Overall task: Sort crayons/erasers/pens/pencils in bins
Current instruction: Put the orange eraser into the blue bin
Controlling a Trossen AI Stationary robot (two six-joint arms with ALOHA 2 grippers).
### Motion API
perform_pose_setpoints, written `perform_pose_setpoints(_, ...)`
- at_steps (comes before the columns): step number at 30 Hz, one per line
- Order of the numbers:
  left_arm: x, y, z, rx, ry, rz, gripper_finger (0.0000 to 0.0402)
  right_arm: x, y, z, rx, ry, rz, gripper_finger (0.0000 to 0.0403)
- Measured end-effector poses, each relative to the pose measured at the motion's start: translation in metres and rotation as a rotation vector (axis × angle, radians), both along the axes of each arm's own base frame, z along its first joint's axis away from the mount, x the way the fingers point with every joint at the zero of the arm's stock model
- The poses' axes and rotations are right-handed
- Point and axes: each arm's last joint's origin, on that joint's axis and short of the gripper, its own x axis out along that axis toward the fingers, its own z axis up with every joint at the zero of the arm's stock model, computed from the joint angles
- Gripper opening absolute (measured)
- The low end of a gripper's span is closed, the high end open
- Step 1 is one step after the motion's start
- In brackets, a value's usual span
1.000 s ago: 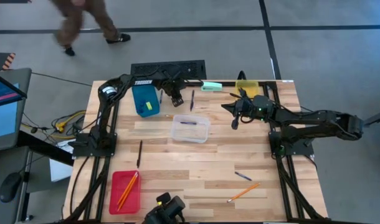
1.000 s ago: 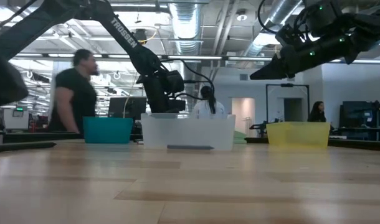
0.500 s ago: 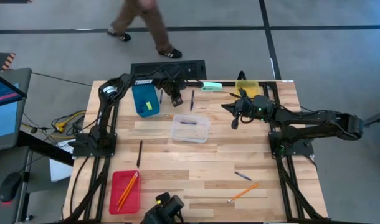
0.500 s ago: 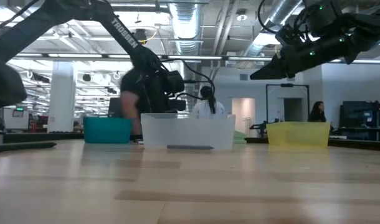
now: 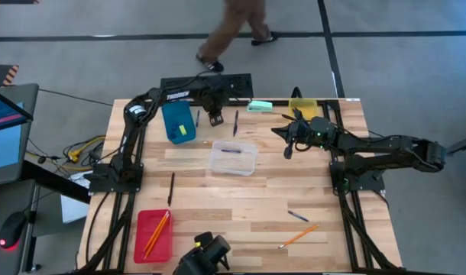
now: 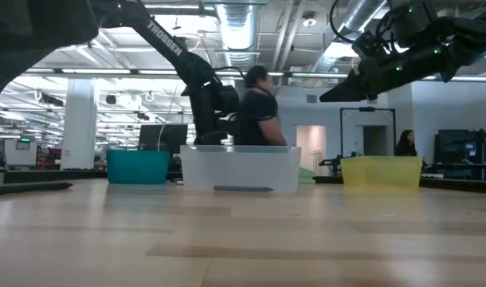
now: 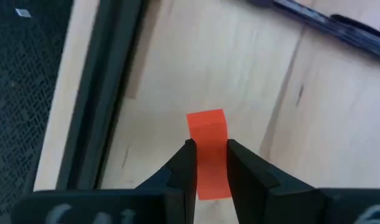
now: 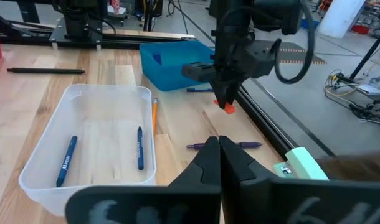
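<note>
My left gripper (image 5: 215, 119) hangs near the table's far edge, between the blue bin (image 5: 176, 122) and a dark pen (image 5: 235, 122), shut on an orange-red eraser (image 7: 207, 124). My right gripper (image 5: 288, 151) waits in the air, shut and empty, to the right of the clear bin (image 5: 233, 158), which holds two blue sticks (image 8: 65, 162). The yellow bin (image 5: 302, 107) stands at the far edge and the red bin (image 5: 153, 234), with orange pencils in it, near the front left. A yellow eraser (image 5: 182, 131) lies in the blue bin. My left gripper pinches the eraser's two long sides (image 7: 210, 169) between its two fingers (image 7: 187, 163). The fingers come from above, pointing steeply down. The eraser's free end (image 8: 228, 109) sticks out below the fingertips, a little above the wood.
A mint-green object (image 5: 259, 105) lies by the yellow bin. A black pen (image 5: 171, 188) lies left of centre; a pen (image 5: 297, 216) and a pencil (image 5: 298, 237) lie front right. Another pencil (image 8: 154, 113) lies beside the clear bin. A person walks beyond the far edge.
My left gripper has risen a little where it stands at the far edge. Beyond the table a person has walked from left to right.
</note>
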Motion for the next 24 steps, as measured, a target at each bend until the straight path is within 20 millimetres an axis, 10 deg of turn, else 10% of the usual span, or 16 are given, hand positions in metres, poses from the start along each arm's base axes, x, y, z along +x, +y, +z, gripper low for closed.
perform_pose_setpoints(24, -0.005, -0.015, 0.053, 0.038, 0.302, 0.035, 0.0055, 0.000, 0.000, 0.000, -0.023, 0.013, 0.006, 0.0008)
